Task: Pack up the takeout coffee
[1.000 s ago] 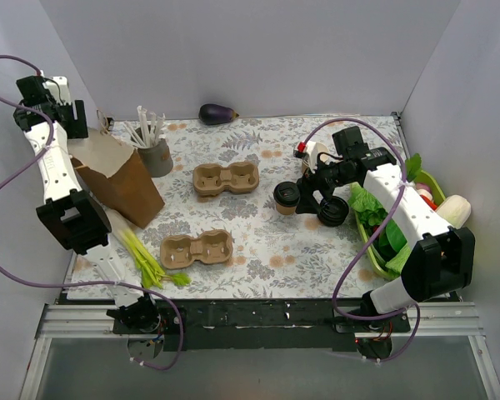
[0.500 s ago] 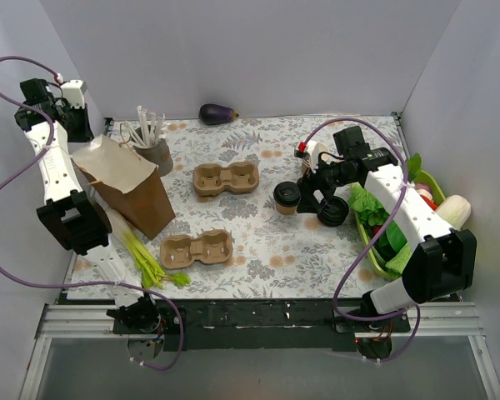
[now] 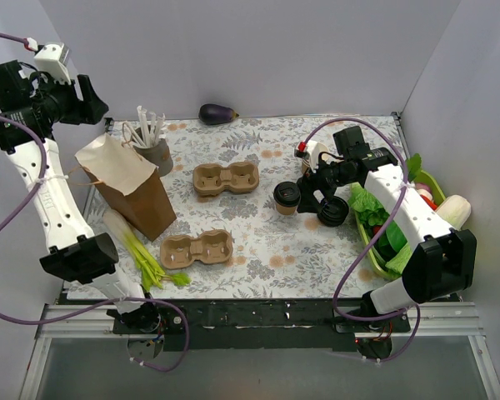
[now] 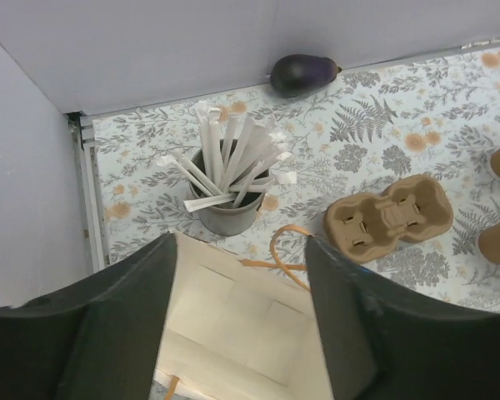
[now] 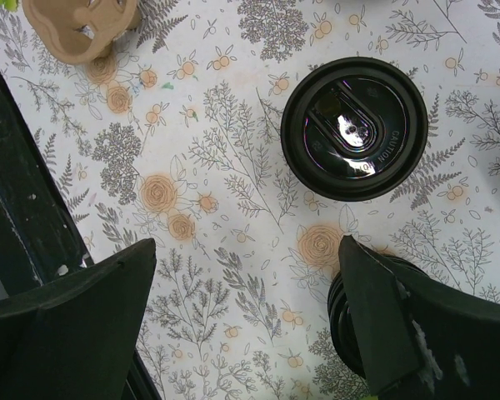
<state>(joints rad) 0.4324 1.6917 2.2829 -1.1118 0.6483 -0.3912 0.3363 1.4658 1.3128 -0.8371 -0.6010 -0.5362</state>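
Observation:
The takeout coffee (image 3: 287, 198), a small tan cup with a black lid, stands right of the table's middle. From above its lid (image 5: 354, 127) is round and glossy. My right gripper (image 3: 312, 197) hovers just right of the cup, open and holding nothing (image 5: 246, 250). The brown paper bag (image 3: 127, 182) stands upright at the left with its mouth open. My left gripper (image 3: 90, 106) is raised above and behind the bag, apart from it. Its fingers are spread, open (image 4: 242, 243), and the bag's pale inside (image 4: 242, 325) shows between them.
A stack of black lids (image 3: 333, 211) lies under my right finger. Two pulp cup carriers (image 3: 226, 179) (image 3: 197, 248) sit mid-table. A grey cup of wrapped straws (image 3: 153, 152), an eggplant (image 3: 217, 113), a bunch of celery and a green basket (image 3: 430, 182) of vegetables are around.
My left arm lifted up and back from the bag's top, and its jaws shut and then parted again. The bag now stands more upright, shifted slightly right. The right arm stayed put.

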